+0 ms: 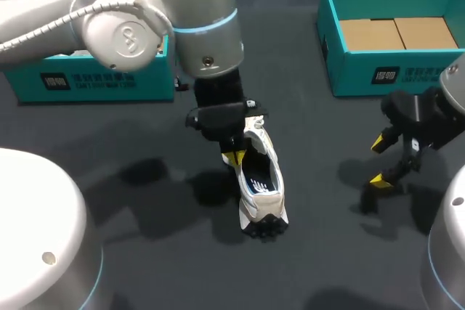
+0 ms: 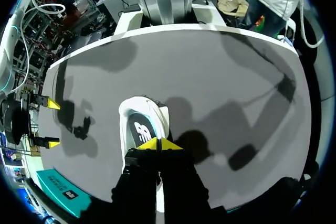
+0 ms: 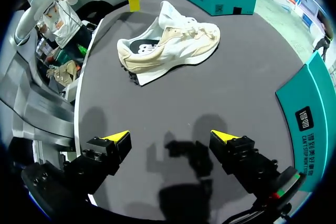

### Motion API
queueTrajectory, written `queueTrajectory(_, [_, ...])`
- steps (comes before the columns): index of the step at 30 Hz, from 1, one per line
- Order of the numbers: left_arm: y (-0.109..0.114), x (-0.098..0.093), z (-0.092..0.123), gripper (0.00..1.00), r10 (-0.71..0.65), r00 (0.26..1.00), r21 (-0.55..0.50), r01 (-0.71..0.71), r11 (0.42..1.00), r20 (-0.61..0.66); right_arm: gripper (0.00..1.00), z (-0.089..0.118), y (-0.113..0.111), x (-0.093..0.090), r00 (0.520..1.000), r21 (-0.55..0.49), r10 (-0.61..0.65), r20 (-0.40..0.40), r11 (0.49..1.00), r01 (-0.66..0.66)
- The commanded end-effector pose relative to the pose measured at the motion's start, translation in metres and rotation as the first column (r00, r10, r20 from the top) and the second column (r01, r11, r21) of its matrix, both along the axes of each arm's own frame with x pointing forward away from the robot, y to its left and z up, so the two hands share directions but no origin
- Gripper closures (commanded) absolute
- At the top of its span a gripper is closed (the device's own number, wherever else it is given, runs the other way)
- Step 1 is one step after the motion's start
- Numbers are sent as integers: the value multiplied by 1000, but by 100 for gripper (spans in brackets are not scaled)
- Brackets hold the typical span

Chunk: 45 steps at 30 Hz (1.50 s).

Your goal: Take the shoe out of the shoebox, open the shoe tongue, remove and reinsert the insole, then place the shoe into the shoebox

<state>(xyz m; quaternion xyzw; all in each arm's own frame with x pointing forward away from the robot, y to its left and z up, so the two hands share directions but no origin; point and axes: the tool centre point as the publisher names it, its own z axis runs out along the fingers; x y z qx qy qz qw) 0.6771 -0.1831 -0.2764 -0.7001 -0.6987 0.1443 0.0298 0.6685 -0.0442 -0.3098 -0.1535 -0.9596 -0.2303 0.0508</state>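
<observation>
A robotics lab: left arm (image 1: 123,27) and right arm (image 1: 439,107) over a dark table (image 1: 327,252) with two teal shoeboxes (image 1: 392,74).

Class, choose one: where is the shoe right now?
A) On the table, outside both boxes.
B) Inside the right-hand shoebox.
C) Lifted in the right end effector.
A: the shoe rests on the table, the right-hand shoebox shows only its brown floor, and the right end effector is open and empty.

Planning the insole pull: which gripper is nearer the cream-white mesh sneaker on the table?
Left. The left gripper is shut on the cream-white mesh sneaker at its tongue end; the right gripper hangs open, well apart from it.
</observation>
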Motion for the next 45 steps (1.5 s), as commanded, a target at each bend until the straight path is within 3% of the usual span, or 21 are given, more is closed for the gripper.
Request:
queueTrajectory(1, [-28,3,-13,100,-21,999,118,18,993,26,0,0,0,-1,1000,-3,-2,1,1000,2])
queueTrajectory(9, [-28,3,-13,100,-21,999,118,18,993,26,0,0,0,-1,1000,-3,-2,1,1000,2])
queueTrajectory(20, [-29,1,-60,100,-90,996,220,83,972,20,0,0,0,-1,1000,-3,-2,1,1000,2])
queueTrajectory(40, [-20,-10,-110,100,-90,996,293,80,953,20,0,0,0,-1,1000,-3,-2,1,1000,2])
queueTrajectory(45, [-19,-8,-91,100,-79,996,244,67,967,37,0,0,0,-1,1000,-3,-2,1,1000,2])
